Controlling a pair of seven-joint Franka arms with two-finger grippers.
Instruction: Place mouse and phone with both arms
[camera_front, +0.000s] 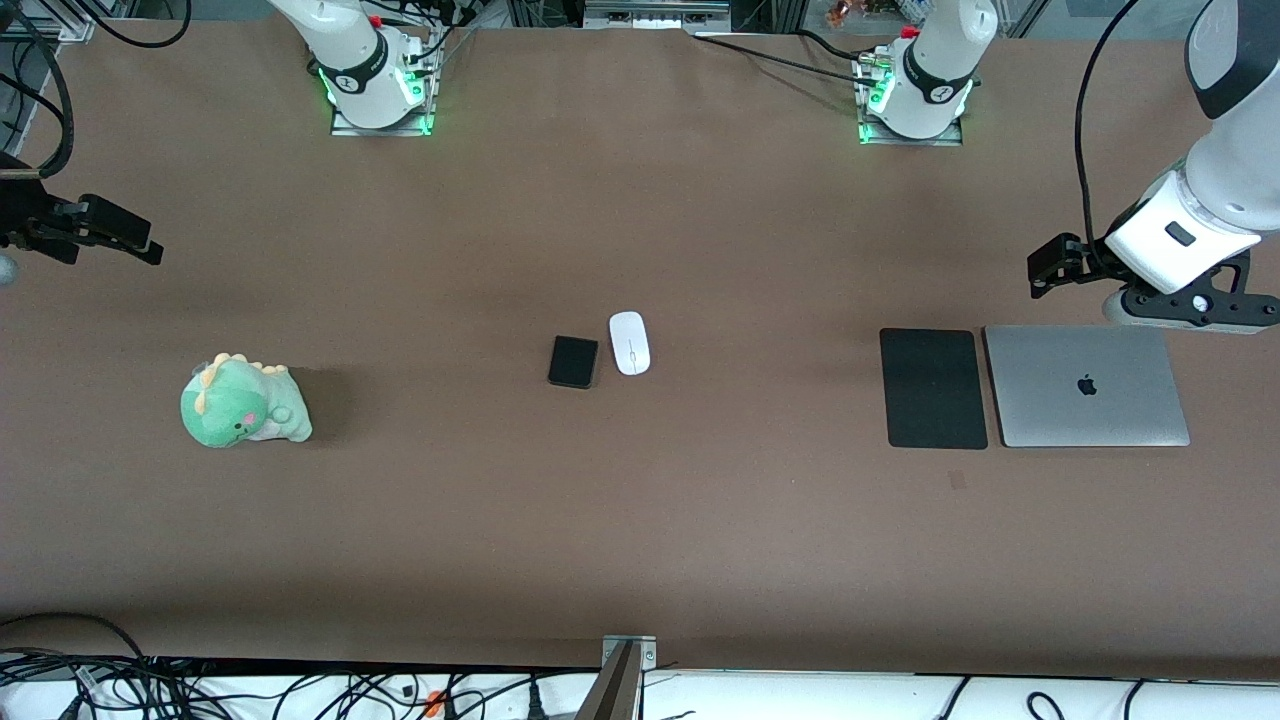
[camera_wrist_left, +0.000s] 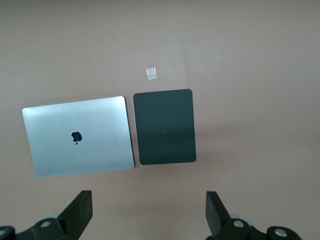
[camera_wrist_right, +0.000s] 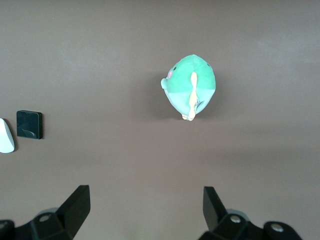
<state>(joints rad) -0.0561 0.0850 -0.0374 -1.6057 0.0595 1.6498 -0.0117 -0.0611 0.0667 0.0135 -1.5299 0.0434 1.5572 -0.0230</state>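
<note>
The white mouse (camera_front: 629, 342) lies mid-table with the black phone (camera_front: 573, 361) beside it, toward the right arm's end. Both also show at the edge of the right wrist view, the phone (camera_wrist_right: 29, 124) and part of the mouse (camera_wrist_right: 6, 136). My left gripper (camera_front: 1190, 305) hangs open and empty in the air over bare table by the laptop, at the left arm's end of the table; its wrist view (camera_wrist_left: 148, 200) shows wide-apart fingers. My right gripper (camera_front: 25, 235) hangs open and empty at the right arm's end; its wrist view (camera_wrist_right: 145, 195) shows bare table between its fingers.
A black mouse pad (camera_front: 932, 387) and a closed silver laptop (camera_front: 1086, 385) lie side by side at the left arm's end. A green plush dinosaur (camera_front: 243, 402) sits toward the right arm's end. A small tape mark (camera_front: 957, 480) lies nearer the front camera than the pad.
</note>
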